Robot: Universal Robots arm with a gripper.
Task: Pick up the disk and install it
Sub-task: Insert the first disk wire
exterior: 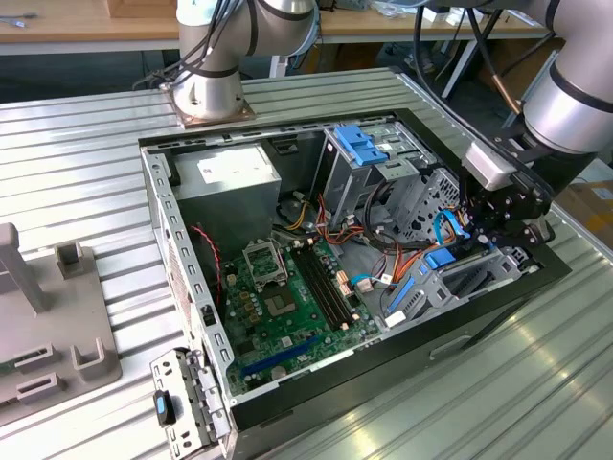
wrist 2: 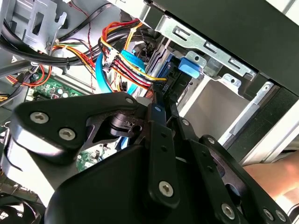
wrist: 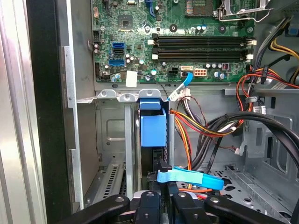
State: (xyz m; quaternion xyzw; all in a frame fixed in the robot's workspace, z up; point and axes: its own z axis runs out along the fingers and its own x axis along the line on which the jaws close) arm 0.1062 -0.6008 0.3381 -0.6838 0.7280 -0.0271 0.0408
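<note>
In the exterior view an open computer case (exterior: 158, 206) lies on its side on the ribbed metal worktop (exterior: 77, 182), filling the middle of the frame. The arm reaches in from the upper right, and its black gripper (exterior: 493, 225) sits low at the right end of the case, over the drive bay (exterior: 460, 278) in the centre right of the frame.

The disk (wrist: 153, 133) stands on edge in that bay. In the first wrist view it is in the lower middle of the frame, its bright blue carrier frame showing between the grey bay walls, just below the green motherboard (wrist: 140, 37). In the second wrist view the blue carrier tab of the disk (wrist 2: 189, 66) appears in the upper middle, against the bay's metal rail.

In both wrist views the gripper's fingers (wrist: 161, 196) stand close together at the bottom of the frame, drawn in narrow around the dark end of the disk, and seem to touch it. A blue flat cable (wrist: 189, 177) crosses just in front of them, with red, yellow and orange wires (wrist: 205, 126) beside it to the right.

The grey power supply (exterior: 225, 172) sits in the upper left of the case.
</note>
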